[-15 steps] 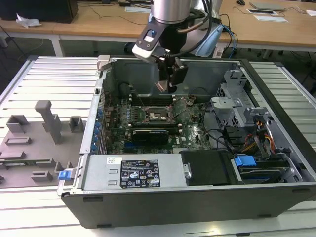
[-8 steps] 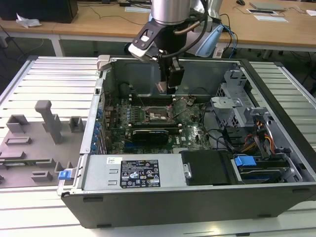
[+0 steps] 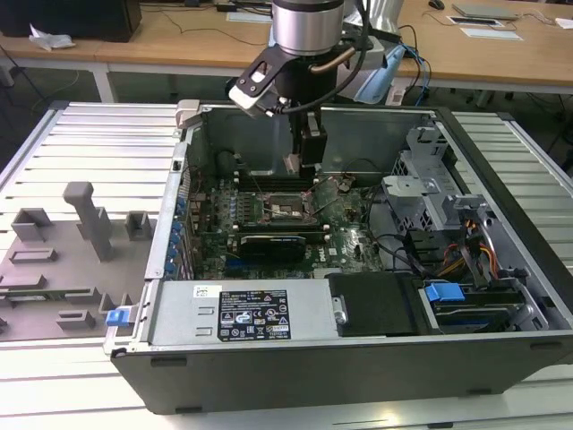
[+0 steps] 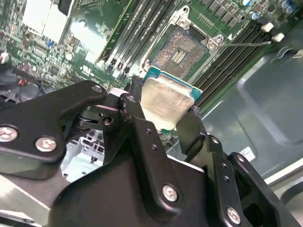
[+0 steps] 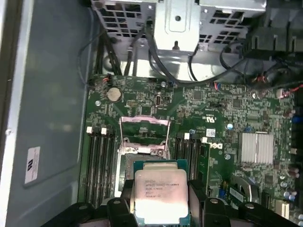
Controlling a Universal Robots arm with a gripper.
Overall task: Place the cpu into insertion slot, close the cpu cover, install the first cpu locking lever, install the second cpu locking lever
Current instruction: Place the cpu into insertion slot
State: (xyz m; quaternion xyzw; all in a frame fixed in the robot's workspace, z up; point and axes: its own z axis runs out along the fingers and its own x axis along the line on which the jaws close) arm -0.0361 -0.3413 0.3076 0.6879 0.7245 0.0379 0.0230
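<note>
Two black fingers (image 4: 134,109) of the gripper (image 4: 163,116) clamp the cpu (image 5: 161,194), a flat square chip with a pale silver top, over the bare square socket (image 4: 182,49) on the green motherboard (image 5: 213,109). The thin metal-frame cpu cover (image 5: 144,137) stands hinged open just beyond the socket. Dark memory slots (image 5: 97,161) flank it closely on both sides. The grey case wall (image 5: 52,94) lies well apart, and black cables (image 5: 142,52) run past the cover.

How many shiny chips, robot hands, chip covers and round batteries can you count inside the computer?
cpu: 1
hand: 1
cpu cover: 1
round battery: 1
Total: 4
</note>
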